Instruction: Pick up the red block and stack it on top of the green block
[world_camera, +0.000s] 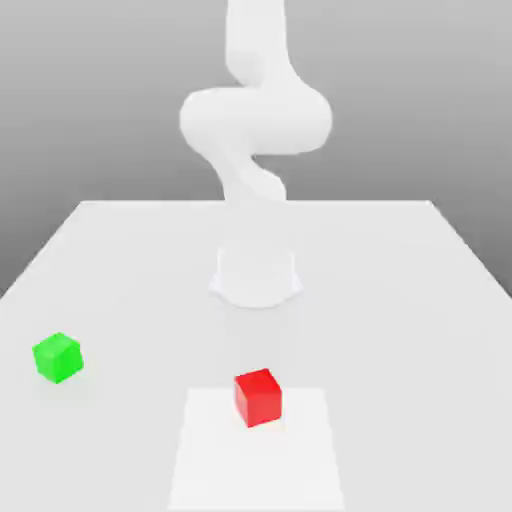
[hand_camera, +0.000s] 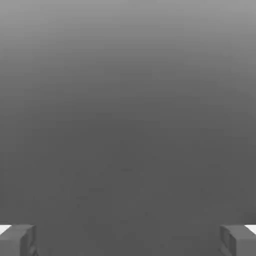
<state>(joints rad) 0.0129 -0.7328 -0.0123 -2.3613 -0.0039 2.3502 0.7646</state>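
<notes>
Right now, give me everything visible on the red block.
The red block is a small bright red cube with plain, smooth, matte-looking faces and no markings. It sits flat and upright on the table, turned slightly so two side faces and the top show. It rests on a lighter square patch of the surface, near that patch's far edge, in front of the arm's base. Nothing but the surface touches it. The green block lies well apart, toward the exterior view's left.
</notes>
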